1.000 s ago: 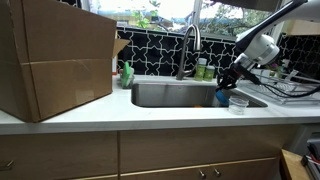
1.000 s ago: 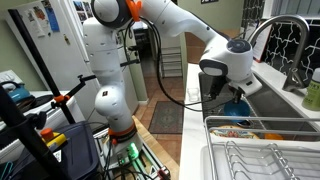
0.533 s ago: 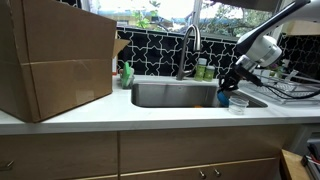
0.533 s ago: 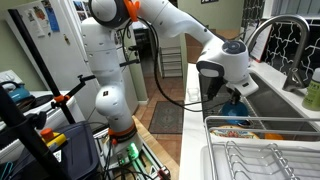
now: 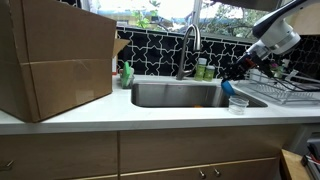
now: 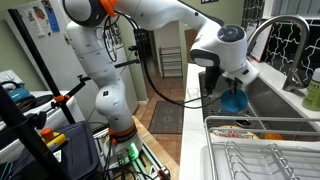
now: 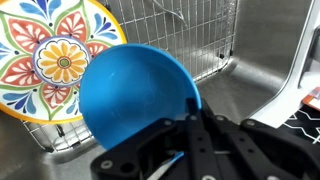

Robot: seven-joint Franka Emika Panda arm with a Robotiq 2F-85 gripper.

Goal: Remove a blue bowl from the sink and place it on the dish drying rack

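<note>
My gripper [image 5: 233, 78] is shut on the rim of the blue bowl [image 5: 227, 88] and holds it in the air above the right end of the sink [image 5: 170, 96], near the dish drying rack [image 5: 287, 93]. In an exterior view the bowl [image 6: 233, 100] hangs under the gripper [image 6: 229, 84], above the sink and to the left of the rack [image 6: 262, 156]. In the wrist view the bowl [image 7: 130, 98] is tilted in the jaws [image 7: 188, 112], above the wire sink grid.
A colourful flower-patterned plate [image 7: 52, 55] lies in the sink. A small clear cup [image 5: 238, 104] stands on the counter below the bowl. The curved faucet [image 5: 188, 45] rises behind the sink. A big cardboard box [image 5: 55, 60] fills the counter at the left.
The gripper has lifted the blue bowl out of the sink and carried it up and sideways toward the rack.
</note>
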